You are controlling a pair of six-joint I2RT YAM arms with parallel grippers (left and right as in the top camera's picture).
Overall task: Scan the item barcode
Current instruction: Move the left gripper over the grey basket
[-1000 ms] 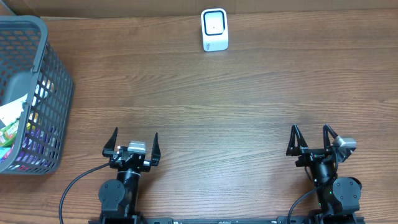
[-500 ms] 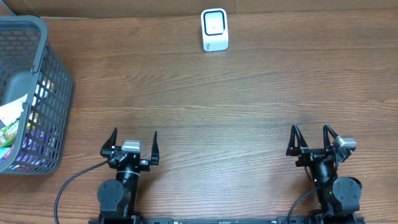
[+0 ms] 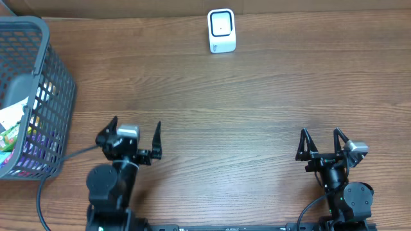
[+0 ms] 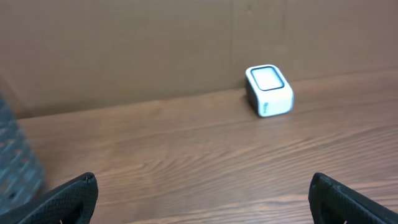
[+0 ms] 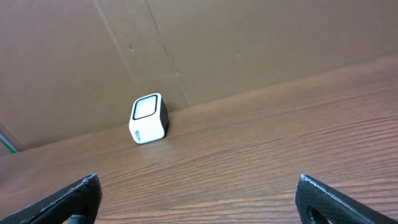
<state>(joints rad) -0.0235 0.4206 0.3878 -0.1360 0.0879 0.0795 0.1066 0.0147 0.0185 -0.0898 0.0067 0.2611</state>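
Wooden tabletop (image 3: 257, 96) sets the scanner (image 3: 221, 30) at twelve o'clock facing both arms, and the items (image 3: 9, 125) sit in the basket (image 3: 38, 38) at nine o'clock, nearest the left gripper (image 3: 135, 123), spread empty like the right gripper (image 3: 320, 133).

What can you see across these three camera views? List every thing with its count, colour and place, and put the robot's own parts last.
table: one, brown wood grain, under everything.
cardboard wall: one, brown, along the table's far edge.
scanner: one, white with a dark side, at the far edge near the middle, by the cardboard wall.
basket: one, grey mesh, at the table's left edge.
packets: several, white, green and purple among them, inside the basket; exact count hidden.
cable: one, black, trailing from the left arm beside the basket.
left hand: one, black, open and empty, near edge, left.
right hand: one, black, open and empty, near edge, right.
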